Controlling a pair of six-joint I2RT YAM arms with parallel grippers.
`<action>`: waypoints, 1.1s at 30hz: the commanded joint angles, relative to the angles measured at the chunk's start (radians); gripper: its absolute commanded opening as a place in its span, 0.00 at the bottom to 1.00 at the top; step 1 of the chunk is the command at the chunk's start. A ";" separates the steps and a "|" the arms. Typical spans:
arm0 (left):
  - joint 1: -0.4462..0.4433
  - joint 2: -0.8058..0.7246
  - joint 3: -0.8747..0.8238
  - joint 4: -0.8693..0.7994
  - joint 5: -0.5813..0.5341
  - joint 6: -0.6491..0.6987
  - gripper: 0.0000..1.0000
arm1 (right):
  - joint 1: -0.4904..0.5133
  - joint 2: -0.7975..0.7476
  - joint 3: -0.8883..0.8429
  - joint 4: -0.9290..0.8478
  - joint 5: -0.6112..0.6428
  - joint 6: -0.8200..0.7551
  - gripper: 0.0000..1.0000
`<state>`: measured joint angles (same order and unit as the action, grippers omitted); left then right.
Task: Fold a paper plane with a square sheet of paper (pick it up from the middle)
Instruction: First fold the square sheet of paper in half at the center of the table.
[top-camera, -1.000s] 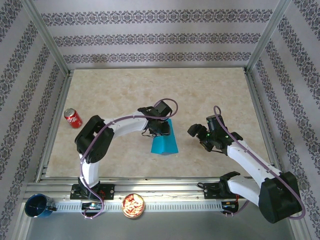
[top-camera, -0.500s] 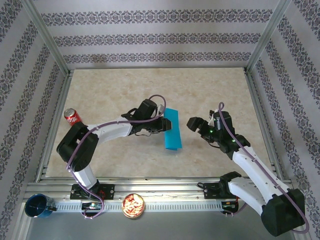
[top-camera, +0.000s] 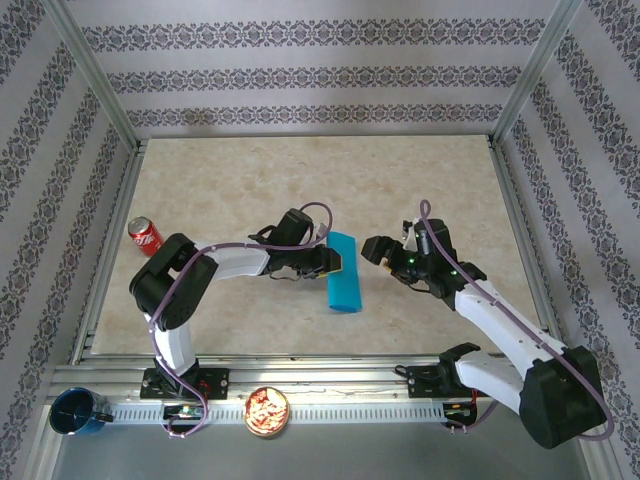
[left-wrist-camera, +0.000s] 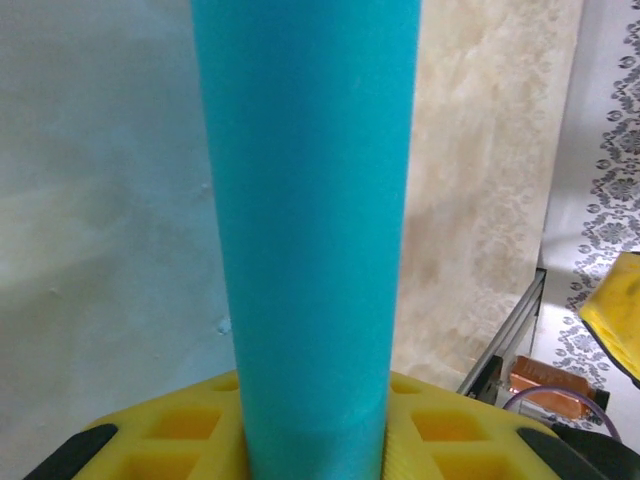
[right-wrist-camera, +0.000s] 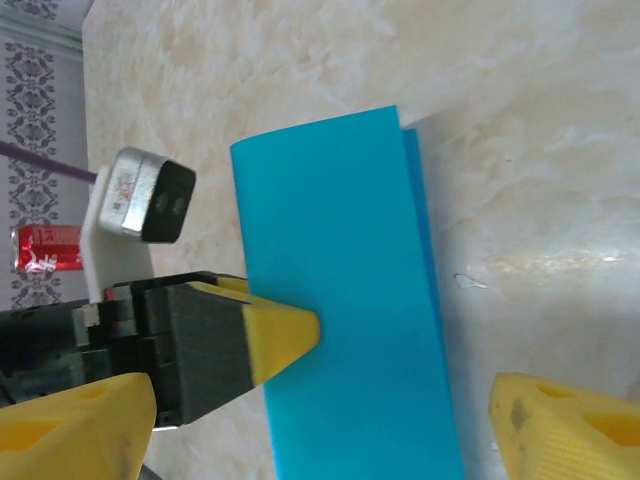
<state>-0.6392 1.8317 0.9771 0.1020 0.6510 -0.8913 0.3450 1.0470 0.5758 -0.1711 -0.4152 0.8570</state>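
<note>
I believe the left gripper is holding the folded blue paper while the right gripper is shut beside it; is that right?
Not quite: the right gripper is open, its yellow fingers wide apart in the right wrist view. The left gripper does hold the paper.

Blue paper (left-wrist-camera: 310, 230): hidden and cropped parts
Left wrist view: one end cut by top edge, surface blurred. Right wrist view: one end cut by bottom edge; left gripper (right-wrist-camera: 295, 332) lower finger hidden beneath paper; right gripper fingers (right-wrist-camera: 565, 425) cropped.
</note>
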 joint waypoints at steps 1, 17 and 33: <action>0.015 0.004 0.006 -0.023 -0.014 0.011 0.31 | 0.014 0.033 0.007 0.065 -0.043 0.005 0.85; 0.036 0.036 -0.006 -0.066 -0.023 0.026 0.36 | 0.060 0.156 0.024 0.045 -0.003 0.025 0.82; 0.036 -0.004 0.024 -0.205 -0.100 0.096 0.57 | 0.072 0.212 0.024 0.077 -0.028 0.049 0.79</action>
<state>-0.6132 1.8507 0.9878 -0.0277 0.5934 -0.8322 0.4042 1.2476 0.5804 -0.1139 -0.4290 0.8921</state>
